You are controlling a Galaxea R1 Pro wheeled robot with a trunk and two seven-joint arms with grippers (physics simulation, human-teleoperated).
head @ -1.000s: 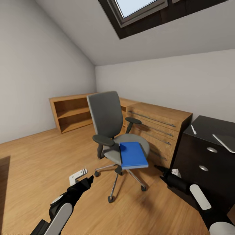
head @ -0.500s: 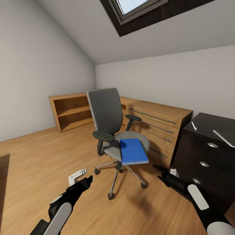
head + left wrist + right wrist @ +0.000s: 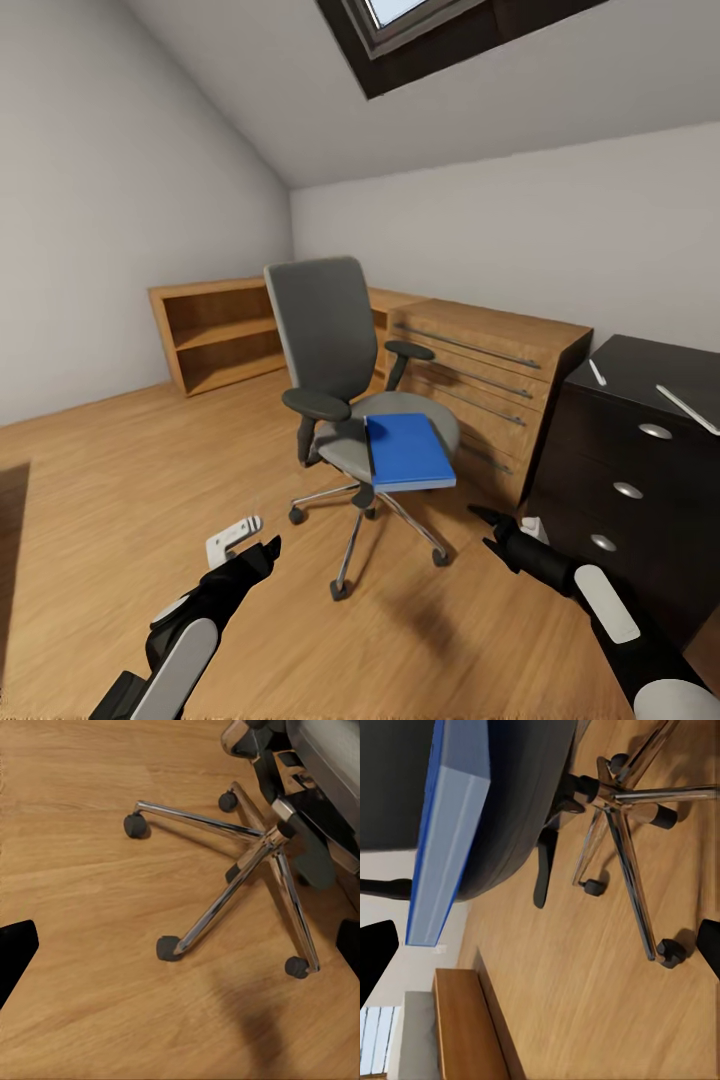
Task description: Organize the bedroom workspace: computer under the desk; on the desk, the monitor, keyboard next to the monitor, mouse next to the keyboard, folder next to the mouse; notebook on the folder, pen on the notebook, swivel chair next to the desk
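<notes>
The grey swivel chair [image 3: 322,335] stands mid-room on the wood floor. The bright-blue folder [image 3: 408,452] lies on its seat and overhangs the front edge. My left gripper [image 3: 268,548] hangs open low over the floor, short of the chrome base [image 3: 247,862]. My right gripper [image 3: 487,519] is open too, low beside the chair, below the folder's edge [image 3: 450,832]. At the right stands the desk's black drawer unit [image 3: 625,470]. The pale pen [image 3: 596,373] and a thin grey-white notebook [image 3: 688,409], cut by the frame, lie on its top.
A light-wood chest of drawers [image 3: 490,385] stands against the wall right behind the chair. A low open wooden shelf [image 3: 215,335] fills the far corner. Bare wood floor [image 3: 110,500] stretches left of the chair. A skylight [image 3: 420,30] sits in the sloped ceiling.
The whole picture has shifted, so the camera has moved: the chair and furniture sit slightly higher in view. The folder stays on the seat and both arms hold about the same pose.
</notes>
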